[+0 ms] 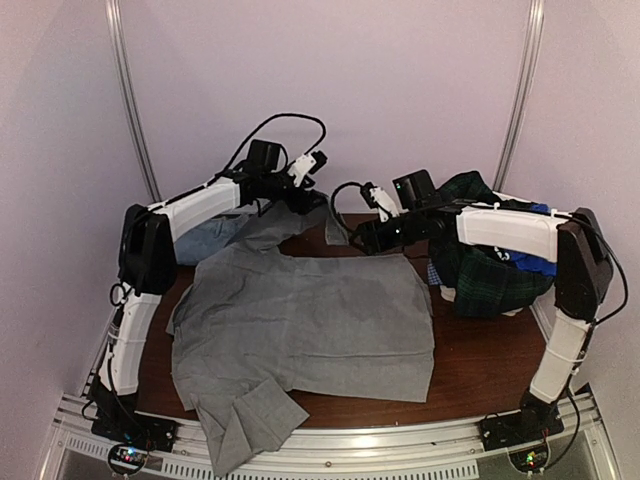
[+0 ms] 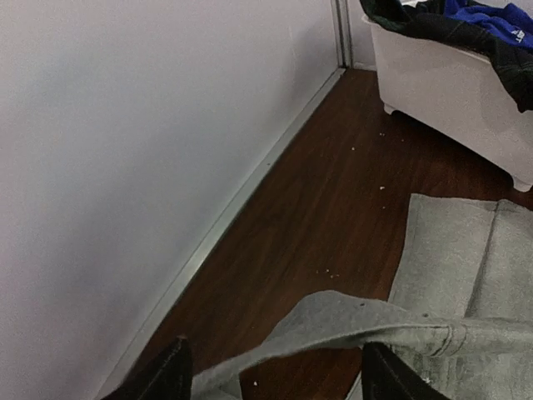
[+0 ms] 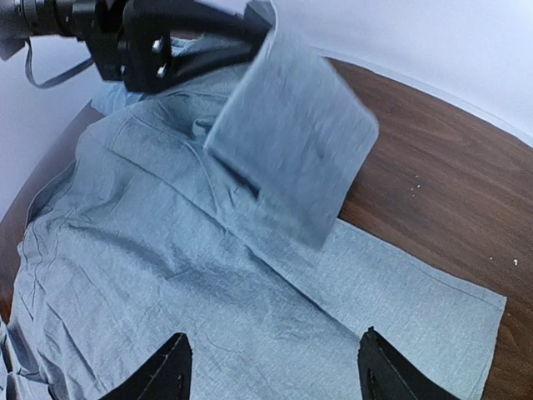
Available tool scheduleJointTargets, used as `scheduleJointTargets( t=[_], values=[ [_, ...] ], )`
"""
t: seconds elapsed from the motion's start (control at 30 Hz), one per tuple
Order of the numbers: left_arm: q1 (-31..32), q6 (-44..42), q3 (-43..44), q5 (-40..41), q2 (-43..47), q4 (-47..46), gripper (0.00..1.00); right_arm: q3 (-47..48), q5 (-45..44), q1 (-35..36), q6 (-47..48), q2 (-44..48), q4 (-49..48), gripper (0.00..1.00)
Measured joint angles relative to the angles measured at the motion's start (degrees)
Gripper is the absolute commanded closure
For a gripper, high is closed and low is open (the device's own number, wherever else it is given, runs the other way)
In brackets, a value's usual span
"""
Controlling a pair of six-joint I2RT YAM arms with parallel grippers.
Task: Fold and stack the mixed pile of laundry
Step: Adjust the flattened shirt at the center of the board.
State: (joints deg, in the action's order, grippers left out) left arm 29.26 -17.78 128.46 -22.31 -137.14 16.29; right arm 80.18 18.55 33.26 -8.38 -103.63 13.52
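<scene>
At the far left a pale wall [image 2: 125, 167] runs beside the dark brown wooden bench [image 1: 480, 365]. A patch of light blue-grey fabric [image 1: 215, 238] lies at the bench's back left, partly covered by the left arm's white forearm in the top view.

The left hand [image 2: 275, 373] is raised near the back of the bench with its fingers well apart. A sleeve [image 3: 291, 158] of the large grey woven shirt [image 1: 310, 320] drapes loosely across the gap between them and looks blurred in the right wrist view. The shirt lies spread flat over most of the bench. Its other sleeve [image 1: 250, 425] is bunched and hangs over the near edge.

The right hand [image 3: 271, 373] hovers above the shirt's back right part, fingers apart with nothing between them.

At the right sits the mixed laundry pile [image 1: 490, 275], a rumpled heap of dark green-navy plaid with bright blue and white pieces. It fills a white plastic bin [image 2: 450, 92] at the bench's back right, near the shirt's right edge. The right arm's forearm crosses in front of the heap in the top view, hiding part of it.
</scene>
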Motion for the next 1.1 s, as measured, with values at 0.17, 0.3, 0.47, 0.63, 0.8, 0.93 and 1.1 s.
scheduleJointTargets(
  t=[0.17,0.3,0.47,0.63,0.8,0.93,1.1],
  values=[
    [-5.03,6.03,-9.86,-0.5,5.16,1.62,0.39,4.39,-0.46,-0.79,0.48,-2.38,0.52,0.28],
    [-14.8,9.92,-20.09,0.52,13.42,1.33,0.39,10.86,-0.66,-0.92,1.14,-7.5,0.96,0.25],
    [-22.51,8.0,-25.51,3.93,18.21,2.47,0.39,19.43,-0.59,-0.94,2.1,-16.0,2.99,0.17],
    [-19.82,4.07,-29.4,5.77,17.42,5.79,0.43,25.9,0.28,-0.94,2.82,-22.8,5.66,0.11],
    [-18.69,0.07,-30.03,6.29,16.06,10.38,0.45,28.76,0.63,-0.94,3.93,-26.03,8.35,0.1],
    [-20.28,-2.97,-30.67,8.02,16.06,13.55,0.45,29.46,0.7,-0.94,4.37,-27.61,9.9,0.1],
    [-20.74,-5.53,-31.54,8.63,15.89,17.18,0.46,31.36,0.74,-0.94,5.18,-29.62,10.86,0.1]
  ],
)
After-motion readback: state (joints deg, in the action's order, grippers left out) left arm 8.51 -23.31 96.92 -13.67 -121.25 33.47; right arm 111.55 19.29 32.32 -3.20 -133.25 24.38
